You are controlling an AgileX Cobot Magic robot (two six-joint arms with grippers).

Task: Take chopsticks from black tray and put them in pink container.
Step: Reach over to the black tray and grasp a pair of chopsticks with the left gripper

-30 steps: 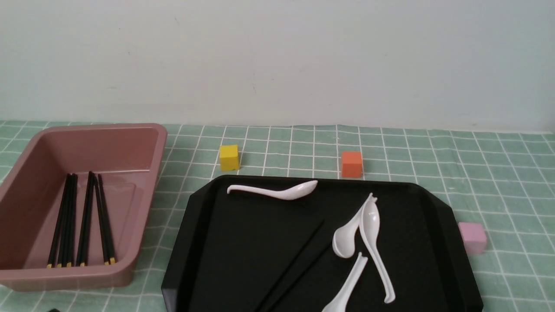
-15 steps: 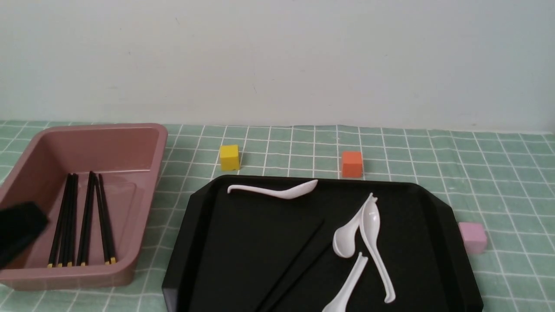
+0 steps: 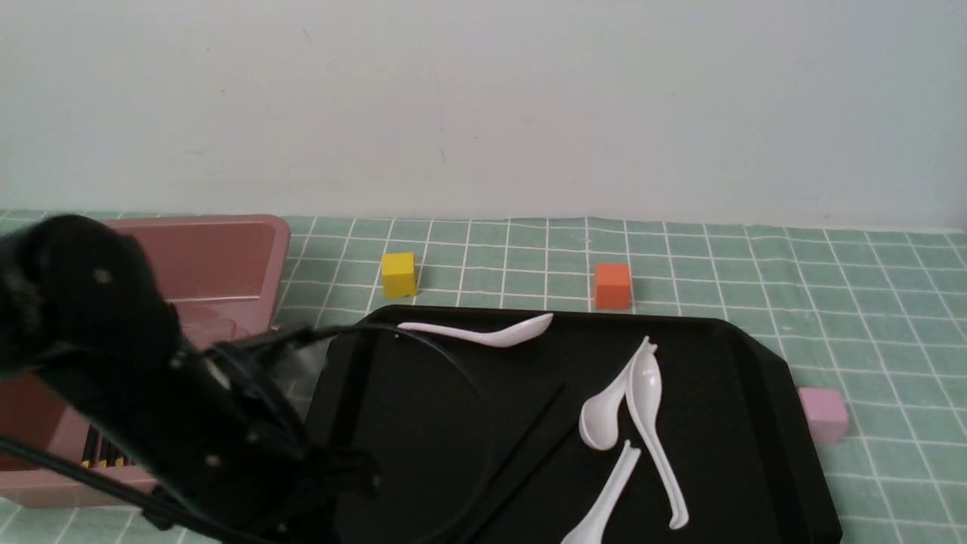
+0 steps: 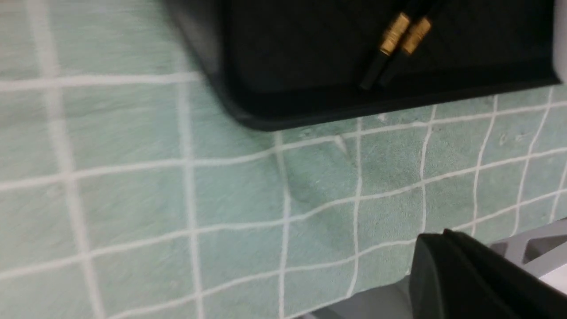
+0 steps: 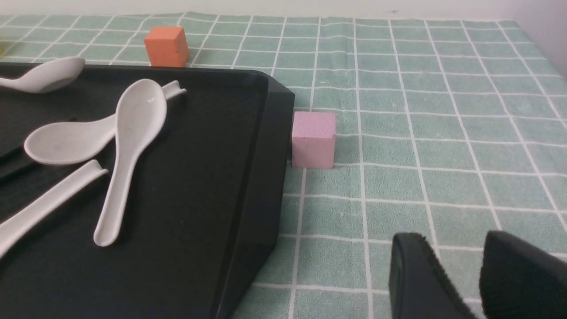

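Note:
The black tray [image 3: 423, 393] lies in the middle, holding two black chopsticks [image 3: 533, 423] that run diagonally toward its near edge. Their gold tips [image 4: 394, 40] show in the left wrist view, inside the tray's corner rim [image 4: 274, 106]. My left arm [image 3: 151, 378] reaches over the pink container [image 3: 227, 249] toward the tray's near left corner. The left gripper [image 4: 443, 235] is shut and empty above the cloth, short of the tray. Several chopsticks' yellow tips [image 3: 98, 459] peek out in the container. My right gripper [image 5: 456, 248] hangs open and empty right of the tray [image 5: 261, 155].
Several white spoons [image 3: 642, 393] lie in the tray beside the chopsticks. A yellow cube [image 3: 399, 273] and an orange cube [image 3: 613, 285] stand behind the tray. A pale-pink cube [image 3: 823, 412] touches its right rim. A green checked cloth [image 3: 869, 317] covers the table.
My left arm has swung in from the left edge, crossing in front of the pink container to the tray's near left corner. The tray's contents have not moved.

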